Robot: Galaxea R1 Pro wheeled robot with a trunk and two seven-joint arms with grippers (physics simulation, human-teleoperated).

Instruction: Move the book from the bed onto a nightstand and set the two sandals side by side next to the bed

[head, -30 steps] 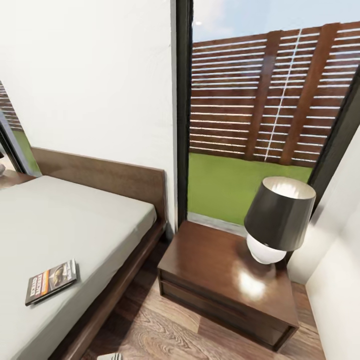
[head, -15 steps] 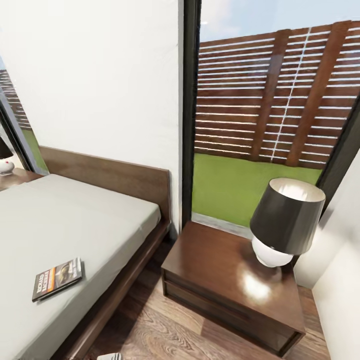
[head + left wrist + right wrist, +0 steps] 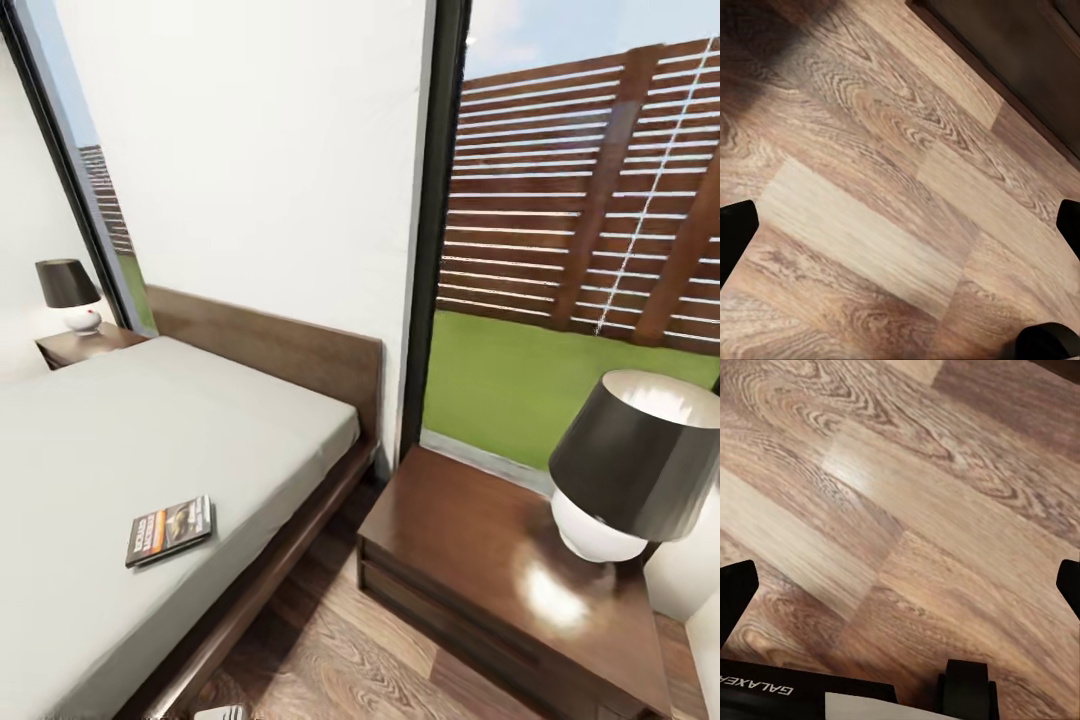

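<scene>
The head camera has swung left since the earlier frame, bringing a second nightstand [image 3: 85,345] with its lamp [image 3: 68,294] into sight. The book [image 3: 169,530] lies on the bed [image 3: 120,450] near its right edge. Bare plank floor [image 3: 330,650] separates bed and near nightstand [image 3: 500,570]. Both grippers [image 3: 900,232] [image 3: 900,585] are spread apart over floorboards, holding nothing.

We face a white wall [image 3: 250,160] flanked by tall black-framed windows [image 3: 445,200] — beyond them a slatted brown fence [image 3: 600,200] and green grass [image 3: 500,385]. Wood planks cover the floor [image 3: 340,650]. Two dark-shaded lamps stand here — one near [image 3: 630,465], one far [image 3: 68,292], its base white.
</scene>
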